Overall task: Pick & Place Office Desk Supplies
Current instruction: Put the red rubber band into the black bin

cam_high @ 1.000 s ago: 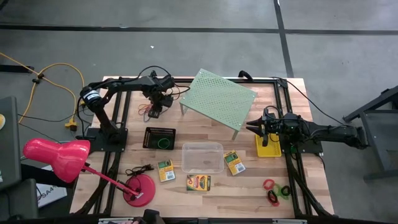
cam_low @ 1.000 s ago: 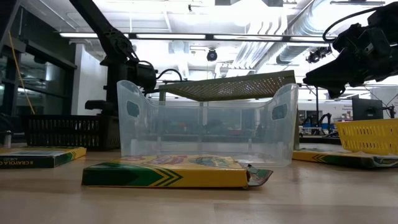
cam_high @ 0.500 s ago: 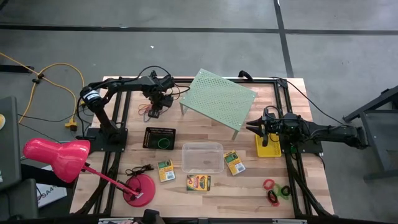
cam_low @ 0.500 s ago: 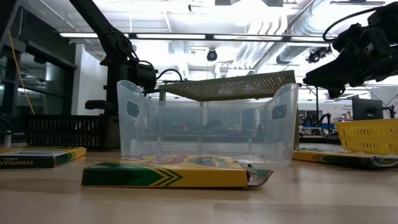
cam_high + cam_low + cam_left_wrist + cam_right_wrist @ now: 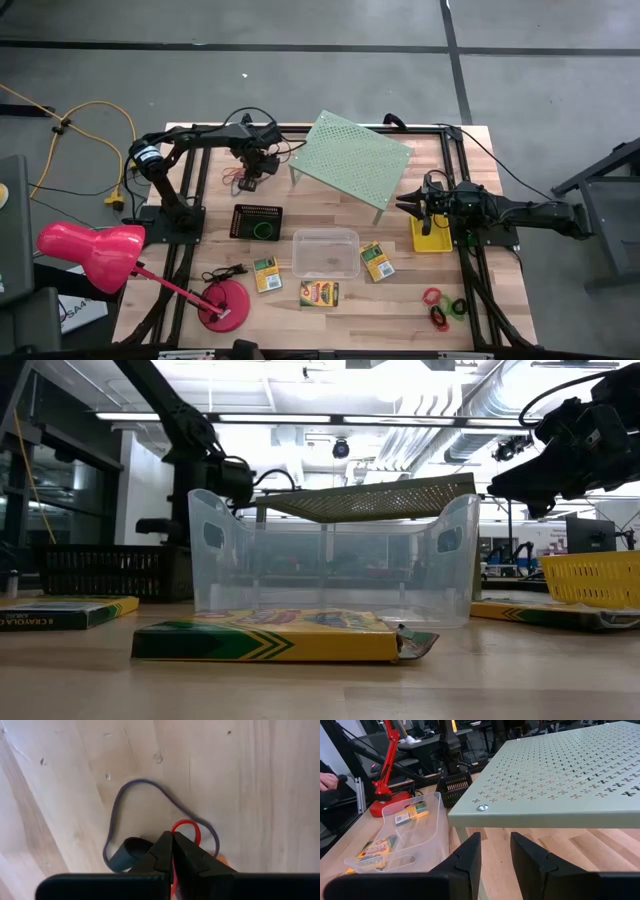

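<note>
At about eleven o'clock on the worktop (image 5: 470, 300), the left gripper (image 5: 172, 840) is pinched closed on a red rubber band (image 5: 186, 827) (a purple band (image 5: 145, 782) loops around it). The mesh tray (image 5: 257, 220) lies toward six o'clock. The right gripper (image 5: 492, 851) waits half-open beside the yellow basket (image 5: 418, 240).

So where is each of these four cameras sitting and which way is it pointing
High: overhead, straight down; both arms, clear plastic tub.
Low: table height, level across; same tub, arms above.
Left wrist: down at wood; shut left pincer on a thin red rubber band.
Right wrist: right pincer faces pale green perforated shelf, tub again.
</note>
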Robot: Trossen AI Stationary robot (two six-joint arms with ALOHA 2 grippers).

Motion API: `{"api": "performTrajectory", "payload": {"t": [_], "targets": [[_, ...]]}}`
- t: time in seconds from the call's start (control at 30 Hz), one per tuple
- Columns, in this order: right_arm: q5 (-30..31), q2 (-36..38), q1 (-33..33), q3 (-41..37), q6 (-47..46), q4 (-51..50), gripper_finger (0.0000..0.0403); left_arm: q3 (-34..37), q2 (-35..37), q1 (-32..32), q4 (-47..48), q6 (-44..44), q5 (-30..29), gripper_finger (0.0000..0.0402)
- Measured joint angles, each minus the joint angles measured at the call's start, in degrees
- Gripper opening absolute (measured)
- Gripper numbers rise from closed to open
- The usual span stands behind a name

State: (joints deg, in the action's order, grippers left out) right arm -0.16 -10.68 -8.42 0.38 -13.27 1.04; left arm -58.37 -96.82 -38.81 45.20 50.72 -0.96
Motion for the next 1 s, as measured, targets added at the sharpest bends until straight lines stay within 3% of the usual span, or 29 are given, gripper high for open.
{"api": "performTrajectory", "payload": {"t": [0.2, 1.0], "targets": [[0.01, 0.00, 0.00, 0.00, 0.00, 0.00, 0.0094, -1.48, 1.85, 1.13, 1.10, -0.02, -1.09, 0.0001], [0.00, 0.00, -0.01, 0.00, 0.01, 0.00, 0.0094, -1.51, 22.63, 12.00, 4.89, -6.85, -14.39, 0.0001]]}}
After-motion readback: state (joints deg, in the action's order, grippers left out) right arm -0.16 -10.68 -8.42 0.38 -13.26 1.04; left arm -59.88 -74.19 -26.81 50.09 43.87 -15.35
